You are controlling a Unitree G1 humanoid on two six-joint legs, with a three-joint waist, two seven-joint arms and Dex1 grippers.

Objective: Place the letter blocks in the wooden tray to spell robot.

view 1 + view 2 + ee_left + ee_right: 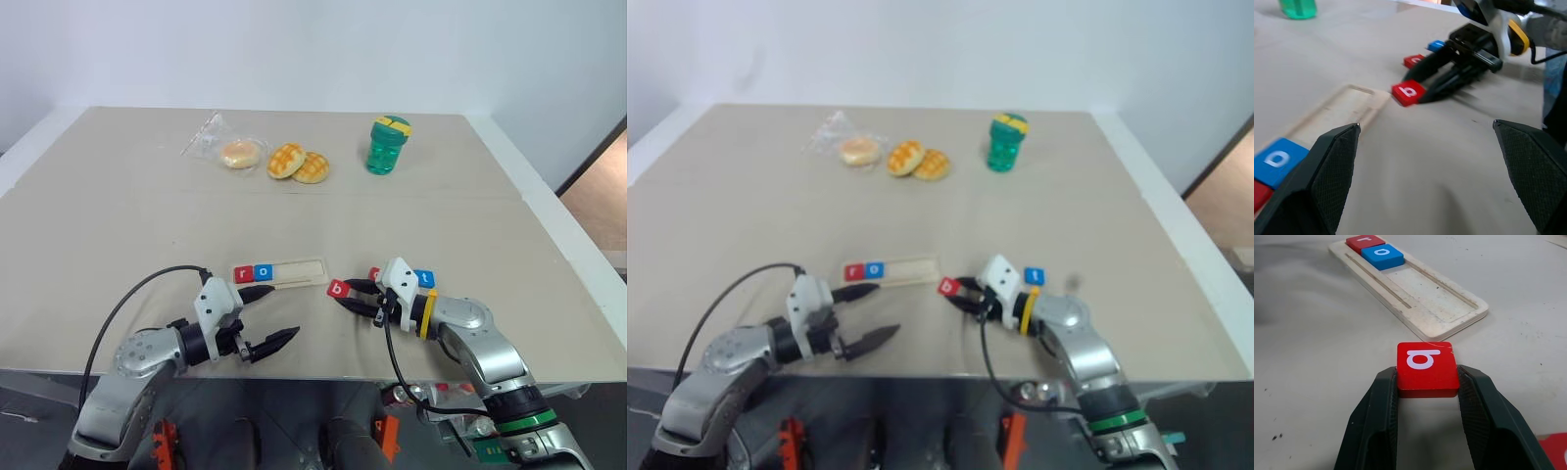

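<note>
Fingers [1476, 401] of the right gripper [1427, 401] closed on the red b block [1426, 367], pinching it by its two side edges, letter face up. Held low over the bench [127, 225], just short of the tray's near, empty end. Fingers [1334, 161] of the left gripper [263, 318] spread wide and holding nothing, hovering near the tray's filled end.

Further out, the wooden tray [1435, 303] lying flat, with the red r block [1364, 241] at its far end and the blue o block [1382, 256] touching it in the second place. Three places after them bare.

Beside the right gripper, a red block [1414, 60] and a blue block [424, 278] waiting on the bench, probably the second o and the t; letters too small to read for certain.

By judgement, two of five letters set, third in hand, so under halfway. Left to do: slide b in against the o, then seat the last two in order.

At the far side, a wrapped bun [238, 153], two unwrapped buns [298, 163] and a green cup [388, 145], well apart from the work.
</note>
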